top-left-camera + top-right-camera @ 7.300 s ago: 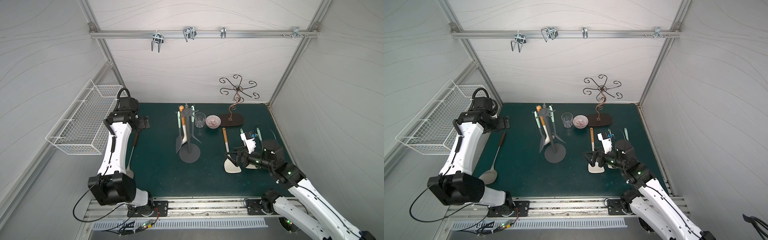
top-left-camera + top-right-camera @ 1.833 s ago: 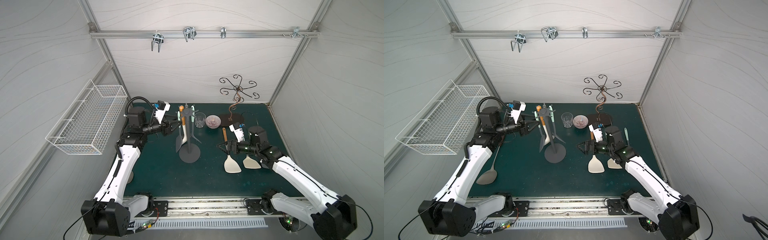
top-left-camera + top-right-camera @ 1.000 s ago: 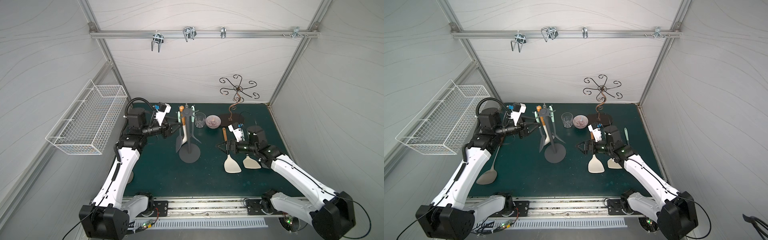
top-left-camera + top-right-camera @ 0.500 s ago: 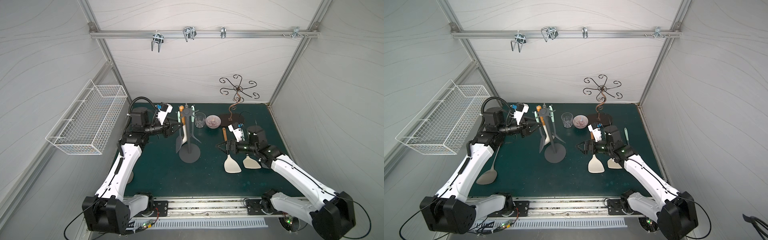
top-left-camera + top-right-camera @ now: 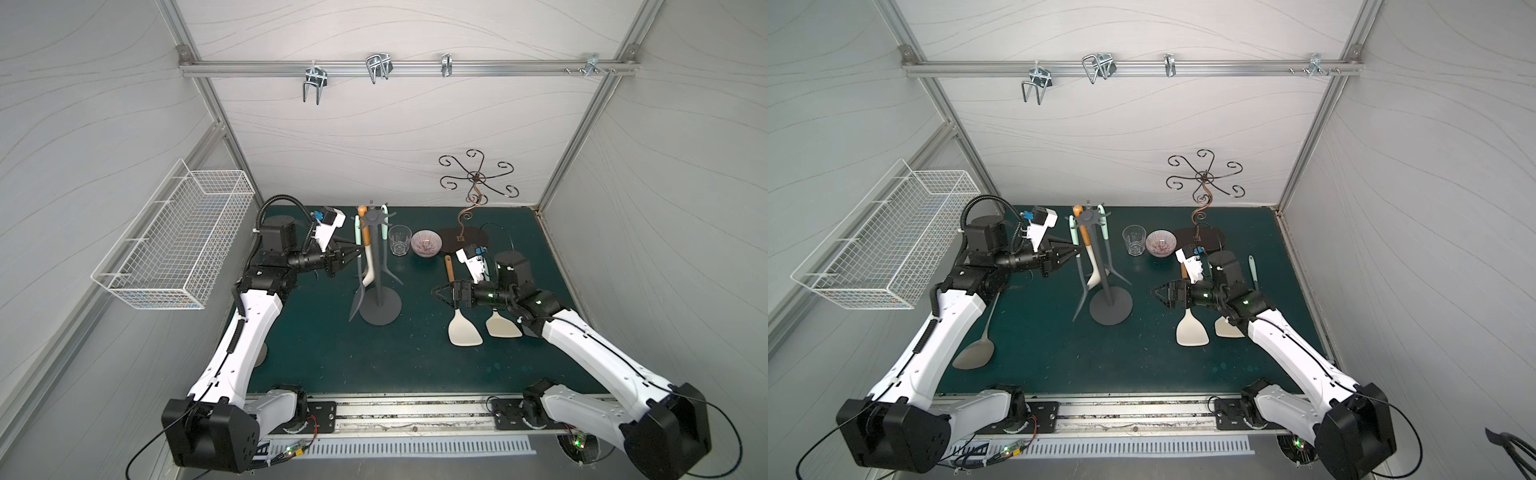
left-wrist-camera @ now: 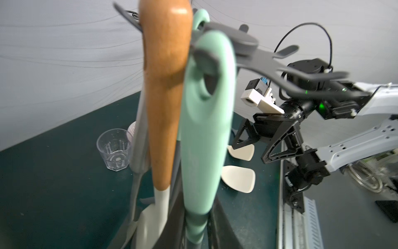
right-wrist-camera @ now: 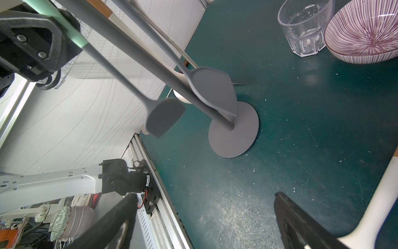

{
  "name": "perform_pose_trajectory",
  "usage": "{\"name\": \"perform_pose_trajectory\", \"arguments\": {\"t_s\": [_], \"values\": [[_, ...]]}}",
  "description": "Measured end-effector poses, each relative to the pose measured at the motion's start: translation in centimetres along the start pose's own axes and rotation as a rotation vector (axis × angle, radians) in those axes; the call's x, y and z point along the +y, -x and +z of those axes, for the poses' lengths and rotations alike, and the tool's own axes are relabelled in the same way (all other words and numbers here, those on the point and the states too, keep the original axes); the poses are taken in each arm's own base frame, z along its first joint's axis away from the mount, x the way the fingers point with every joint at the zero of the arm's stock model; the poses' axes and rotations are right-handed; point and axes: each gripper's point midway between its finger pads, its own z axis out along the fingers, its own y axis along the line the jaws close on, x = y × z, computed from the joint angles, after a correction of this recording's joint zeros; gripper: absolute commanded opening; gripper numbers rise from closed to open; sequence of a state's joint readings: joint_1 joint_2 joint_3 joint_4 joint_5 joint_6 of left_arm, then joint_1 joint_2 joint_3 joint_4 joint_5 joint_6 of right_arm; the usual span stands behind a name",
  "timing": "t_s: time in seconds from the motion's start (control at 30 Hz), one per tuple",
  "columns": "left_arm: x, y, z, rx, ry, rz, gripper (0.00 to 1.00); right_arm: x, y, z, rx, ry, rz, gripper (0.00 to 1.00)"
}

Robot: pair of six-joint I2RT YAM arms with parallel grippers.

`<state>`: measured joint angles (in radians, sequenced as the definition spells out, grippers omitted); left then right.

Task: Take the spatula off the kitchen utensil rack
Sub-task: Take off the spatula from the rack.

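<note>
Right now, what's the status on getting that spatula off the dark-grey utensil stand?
Left gripper shut on mint-green-handled grey spatula; right gripper open, holding nothing. Spatula hooked on matte dark-grey rack. Wood-handled cream utensil hangs close beside.

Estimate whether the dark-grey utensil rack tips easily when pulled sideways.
Likely tippy: the utensil rack is a thin pole on a round flat base, with utensils hung high. A sideways tug by the left gripper, shut on the mint-handled spatula, may tilt or slide it.
</note>
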<state>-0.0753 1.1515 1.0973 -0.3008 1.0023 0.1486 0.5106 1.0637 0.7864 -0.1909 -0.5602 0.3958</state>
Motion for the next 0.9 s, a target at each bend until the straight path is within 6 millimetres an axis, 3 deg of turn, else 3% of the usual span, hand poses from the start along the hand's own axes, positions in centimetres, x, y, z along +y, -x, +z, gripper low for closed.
{"name": "perform_pose_trajectory", "arguments": {"t_s": [0.3, 0.9], "values": [[-1.0, -0.3, -0.5, 0.015, 0.016, -0.017, 0.00, 0.1, 0.0, 0.0, 0.000, 0.007, -0.001, 0.99], [-0.9, -0.6, -2.1, 0.025, 0.157, 0.027, 0.00, 0.4, -0.1, 0.0, 0.007, 0.025, 0.014, 0.99]]}}
